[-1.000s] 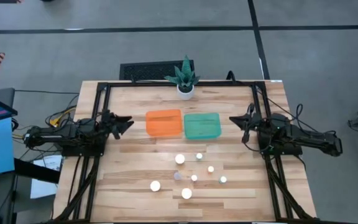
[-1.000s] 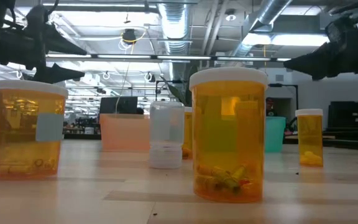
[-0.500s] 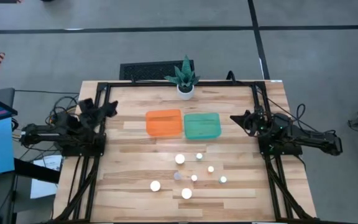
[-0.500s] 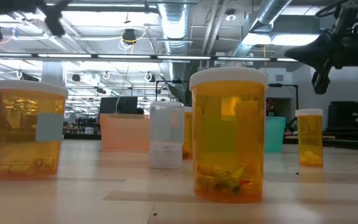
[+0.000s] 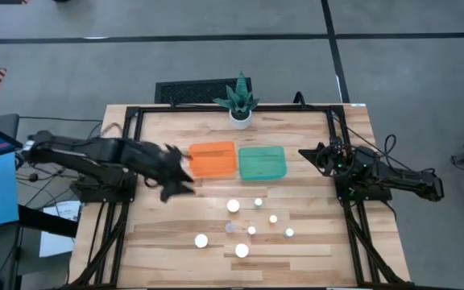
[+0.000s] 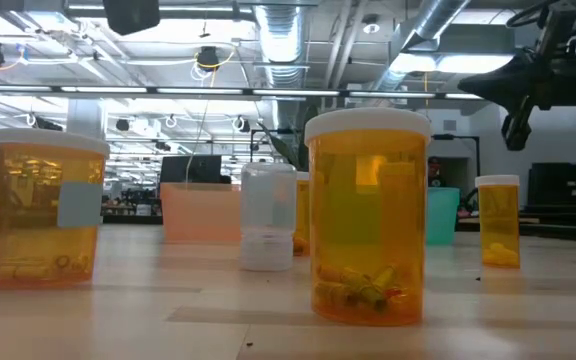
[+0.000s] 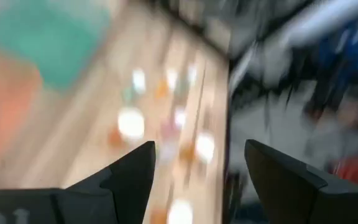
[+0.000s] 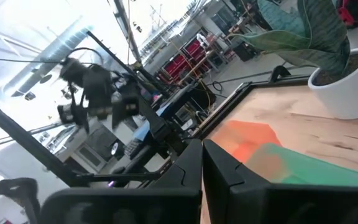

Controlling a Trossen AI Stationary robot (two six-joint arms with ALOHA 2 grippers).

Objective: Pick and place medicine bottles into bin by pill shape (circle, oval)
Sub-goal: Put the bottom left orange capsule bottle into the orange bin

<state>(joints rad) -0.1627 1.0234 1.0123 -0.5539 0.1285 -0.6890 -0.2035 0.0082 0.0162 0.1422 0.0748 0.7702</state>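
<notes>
Left gripper, fingers spread wide, hovers beside the orange bin, apart from the white-capped amber medicine bottles; right gripper pinched closed, empty.

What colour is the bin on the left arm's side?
Orange bin, clearest in the high view; a teal bin sits beside it.

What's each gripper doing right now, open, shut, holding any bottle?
Left gripper: open, holding nothing, over the wooden table beside the orange bin.
Right gripper: shut, holding nothing, at the table's right edge.
</notes>
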